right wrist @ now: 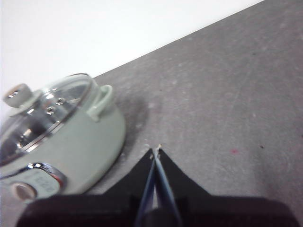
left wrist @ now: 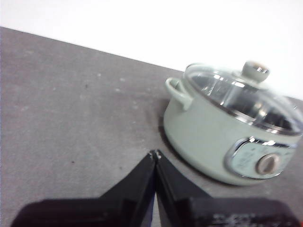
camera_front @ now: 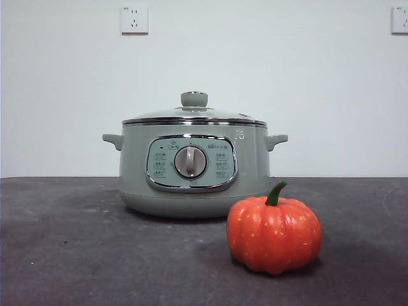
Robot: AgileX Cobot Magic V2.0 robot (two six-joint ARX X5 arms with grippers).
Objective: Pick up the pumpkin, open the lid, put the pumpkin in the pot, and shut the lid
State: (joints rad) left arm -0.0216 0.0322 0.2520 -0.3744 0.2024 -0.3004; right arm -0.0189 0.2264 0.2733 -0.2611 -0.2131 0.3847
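Note:
The orange-red pumpkin (camera_front: 274, 234) with its green stem sits on the dark table, in front of the pot and to its right. The sage-green pot (camera_front: 194, 167) stands mid-table with the glass lid (camera_front: 194, 113) resting on it, knob up. My left gripper (left wrist: 155, 153) is shut and empty, hovering over bare table beside the pot (left wrist: 227, 135) and its lid (left wrist: 244, 94). On the pot's other side my right gripper (right wrist: 155, 149) is also shut and empty, near the pot (right wrist: 71, 142) and lid (right wrist: 45, 111). The left wrist view shows only a sliver of the pumpkin. Neither arm appears in the front view.
The dark grey table (camera_front: 76, 248) runs to a white wall with two power outlets (camera_front: 134, 19). Bare tabletop (left wrist: 71, 118) lies to the side of the pot in the left wrist view, and likewise in the right wrist view, bare tabletop (right wrist: 227, 104).

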